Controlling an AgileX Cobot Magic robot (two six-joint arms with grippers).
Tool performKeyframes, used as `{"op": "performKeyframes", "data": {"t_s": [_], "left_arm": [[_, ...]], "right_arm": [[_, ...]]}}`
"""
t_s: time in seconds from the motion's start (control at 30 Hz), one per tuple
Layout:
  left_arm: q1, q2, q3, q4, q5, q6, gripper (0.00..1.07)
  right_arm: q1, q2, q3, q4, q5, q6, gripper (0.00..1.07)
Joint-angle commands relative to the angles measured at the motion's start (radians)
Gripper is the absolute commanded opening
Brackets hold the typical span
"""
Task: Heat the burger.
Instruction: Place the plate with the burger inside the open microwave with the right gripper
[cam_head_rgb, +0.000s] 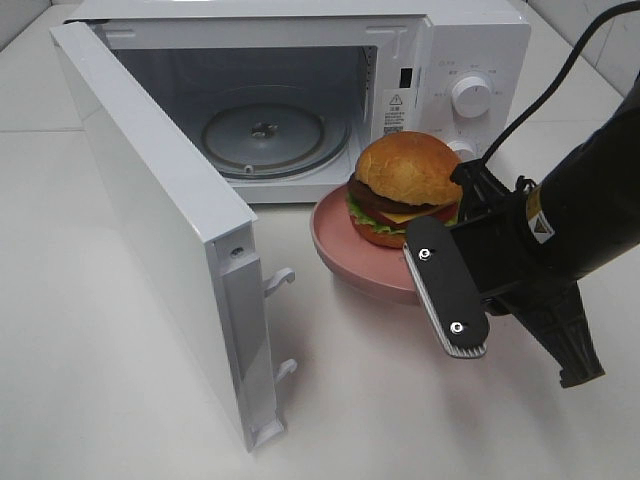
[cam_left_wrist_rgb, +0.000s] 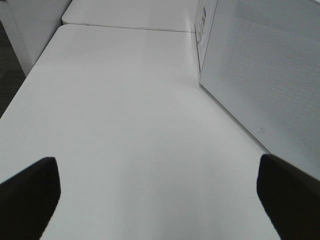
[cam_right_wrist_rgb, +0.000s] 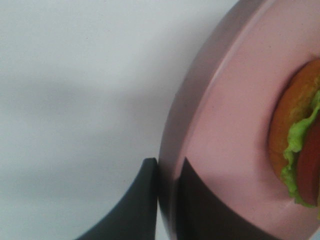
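The burger has a yellowish-tan bun, lettuce, cheese and a patty. It sits on a pink round plate just in front of the open microwave, to the right of the cavity opening. My right gripper is shut on the plate's near rim. In the right wrist view the fingers pinch the rim of the plate, with the burger at the edge of the frame. My left gripper is open and empty over bare table, and is out of the exterior high view.
The microwave door swings wide open to the left, with its latch hooks facing the plate. The glass turntable lies bare inside the cavity. The door's outer face stands close to the left gripper. The white table surrounds everything.
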Motion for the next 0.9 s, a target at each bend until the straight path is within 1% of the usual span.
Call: {"op": "performKeyframes", "data": {"t_s": [0.03,0.27,0.37,0.77,0.9], "left_arm": [[-0.001,-0.012,0.002,-0.003,-0.002,-0.002,1.02],[-0.001,-0.012,0.002,-0.003,-0.002,-0.002,1.02],[-0.001,-0.012,0.002,-0.003,-0.002,-0.002,1.02],[-0.001,-0.012,0.002,-0.003,-0.002,-0.002,1.02],[-0.001,-0.012,0.002,-0.003,-0.002,-0.002,1.02]], "right_arm": [[0.003,-0.009,-0.008,-0.025,-0.121,-0.057,0.00],[0.002,0.022,-0.009,0.000,-0.203,-0.110,0.00],[0.002,0.029,-0.009,0.005,-0.209,-0.114,0.00],[0.000,0.104,-0.010,0.022,-0.347,-0.119,0.00],[-0.002,0.125,-0.010,0.049,-0.392,-0.135,0.00]]}}
